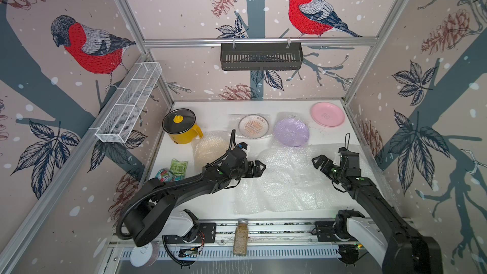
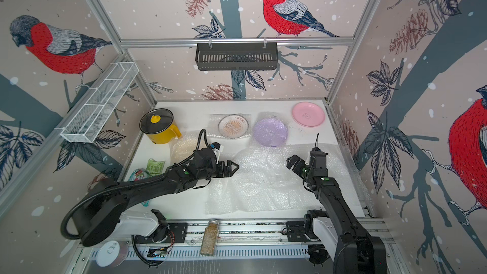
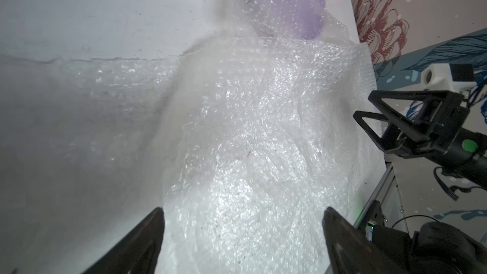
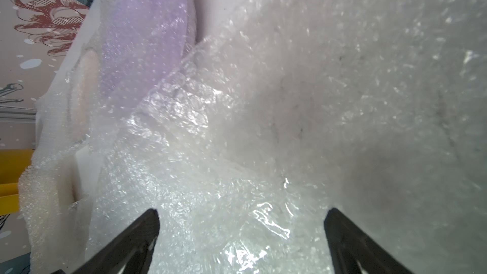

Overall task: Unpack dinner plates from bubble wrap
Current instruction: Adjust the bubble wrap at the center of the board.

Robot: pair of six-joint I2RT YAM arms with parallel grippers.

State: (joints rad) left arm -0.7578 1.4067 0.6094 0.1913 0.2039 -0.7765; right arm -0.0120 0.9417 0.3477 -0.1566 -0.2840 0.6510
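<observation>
A bare pink plate lies at the back right. Beside it the lilac plate sits under bubble wrap, and the sunburst plate lies with a sheet around it. A cream plate is wrapped, partly behind my left arm. A big loose sheet of bubble wrap covers the middle. My left gripper hovers open at that sheet's left edge. My right gripper hangs open over its right part. Nothing is between either pair of fingers.
A yellow pot with a black glass lid stands at the back left, snack bags in front of it. A spice jar and a white tin lid lie on the front rail. A black basket and a wire rack hang on the walls.
</observation>
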